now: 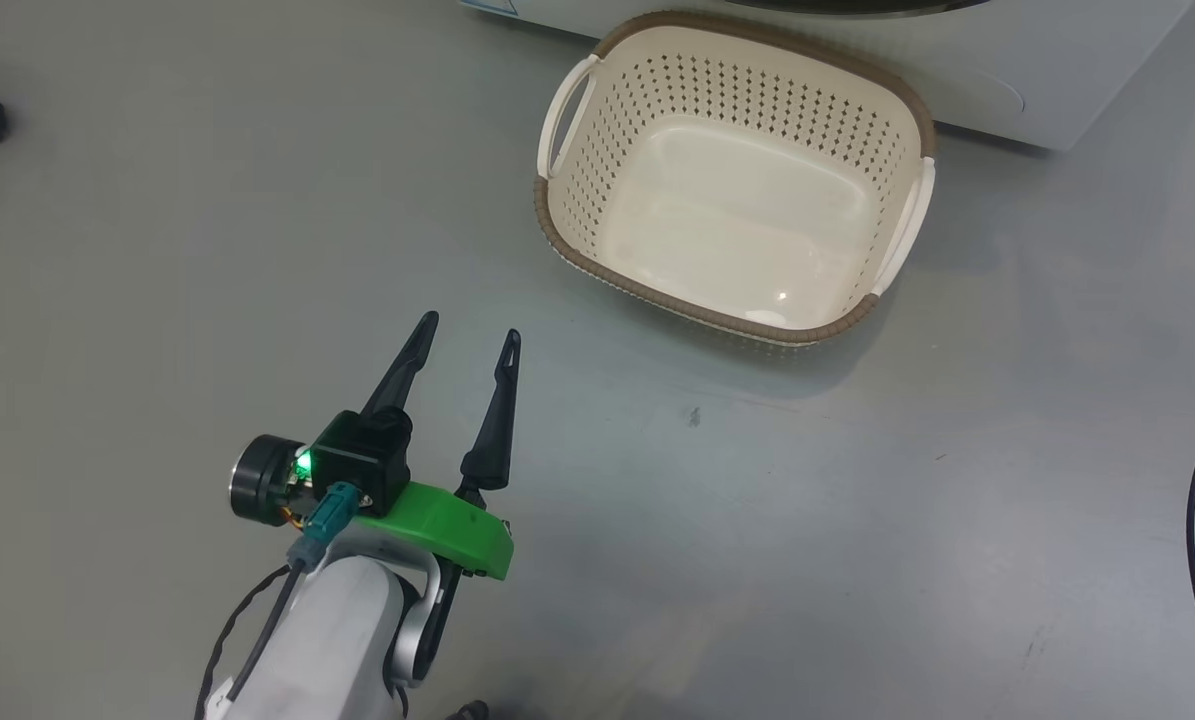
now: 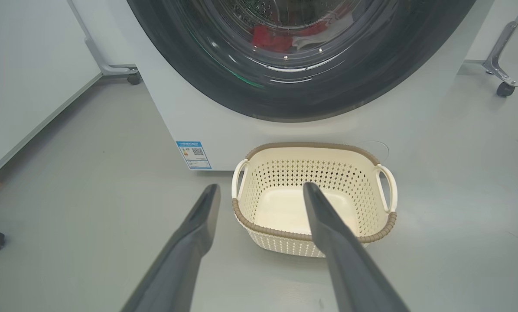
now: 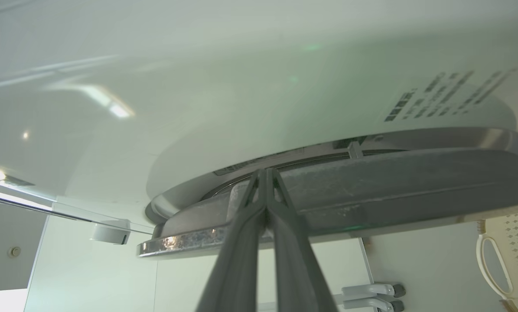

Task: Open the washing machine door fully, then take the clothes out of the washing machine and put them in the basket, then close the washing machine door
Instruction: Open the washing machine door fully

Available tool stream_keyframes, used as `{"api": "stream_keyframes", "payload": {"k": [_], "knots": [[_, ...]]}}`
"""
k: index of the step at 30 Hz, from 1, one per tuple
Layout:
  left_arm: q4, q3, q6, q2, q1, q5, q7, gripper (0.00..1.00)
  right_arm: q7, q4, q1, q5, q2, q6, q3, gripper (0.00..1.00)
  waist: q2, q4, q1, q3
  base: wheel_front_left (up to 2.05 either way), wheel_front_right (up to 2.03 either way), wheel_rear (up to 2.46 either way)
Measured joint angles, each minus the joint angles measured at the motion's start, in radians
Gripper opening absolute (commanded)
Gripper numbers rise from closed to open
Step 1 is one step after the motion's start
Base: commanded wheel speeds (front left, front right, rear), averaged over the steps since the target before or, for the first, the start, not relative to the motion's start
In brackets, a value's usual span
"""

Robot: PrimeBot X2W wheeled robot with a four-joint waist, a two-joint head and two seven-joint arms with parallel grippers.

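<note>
– The washing machine door (image 3: 393,182): where is it met, and how is it approached?

– It is met right at the tips of the right gripper (image 3: 265,173), whose fingers are pressed flat together with nothing between them. The thin joined tip is set at the gap between the door's grey edge and the white front of the washing machine (image 3: 241,99). A narrow wedge is judged to be wanted there, so that the rim can be hooked and drawn outward. Whether the tip is touching cannot be told.

– Is the door to be taken as opened?

– No. Seen from the right gripper, its rim stands only slightly off the front, so the first step is judged not yet done.

– And how is the left gripper placed?

– Its fingers are spread wide and nothing is held. It is held well above the floor (image 1: 257,250), well short of the door, presumably so that the swing is not blocked. Just ahead of its tips the basket (image 2: 311,145) is stood, empty and close under the door, so that little carrying will be needed. Farthest of all, behind the glass, the clothes (image 2: 272,39) are seen inside, red with some white.
</note>
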Motion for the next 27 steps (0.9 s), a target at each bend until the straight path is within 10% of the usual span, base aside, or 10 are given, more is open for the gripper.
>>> {"api": "stream_keyframes", "payload": {"k": [27], "knots": [[-0.058, 0.036, 0.0, -0.002, -0.004, -0.014, 0.0, 1.0, 0.112, 0.273, -0.164, 0.01, -0.067, 0.0, 0.01, 0.0, 0.0, 0.039, -0.0001, 0.017, 0.0, 0.0, 0.0]]}}
